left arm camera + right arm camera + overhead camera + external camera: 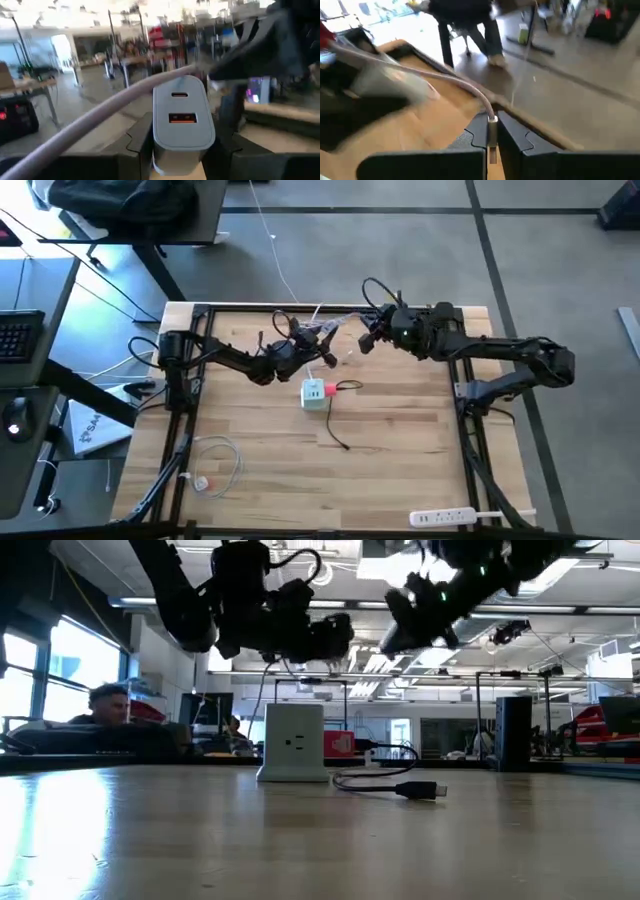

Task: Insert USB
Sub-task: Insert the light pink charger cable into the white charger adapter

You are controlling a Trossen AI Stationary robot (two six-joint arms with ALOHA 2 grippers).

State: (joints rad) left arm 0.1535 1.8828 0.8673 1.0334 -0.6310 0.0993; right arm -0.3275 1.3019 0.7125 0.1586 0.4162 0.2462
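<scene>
— Wooden surface (400,470), open workshop beyond. Anything at the middle?
— White charger cube (314,394), upright, near the centre. Both arms raised off the boards behind it.
— Left side?
— Left gripper (182,150), aloft just behind the cube, clamped on a grey charger (182,117) with its two ports facing outward.
— And the right?
— Right gripper (491,135), aloft behind the cube and off to its right, pinched tight on the metal plug (492,120) of a white cable (445,77). Near the grey charger, yet apart from it.
— And the USB?
— USB (331,388) against the cube's right face, black cable (338,435) trailing away from the cube toward the near edge. Seated or merely touching: cannot tell.
— Step in hand?
— Probably lining up the white-cabled plug with the grey charger in mid-air. No work on the USB beside the cube.
— Next move?
— Squaring plug to port, closing the gap slowly, bracing the charger against the push. Risk of a tilted entry, with the plug skidding off the face.
</scene>
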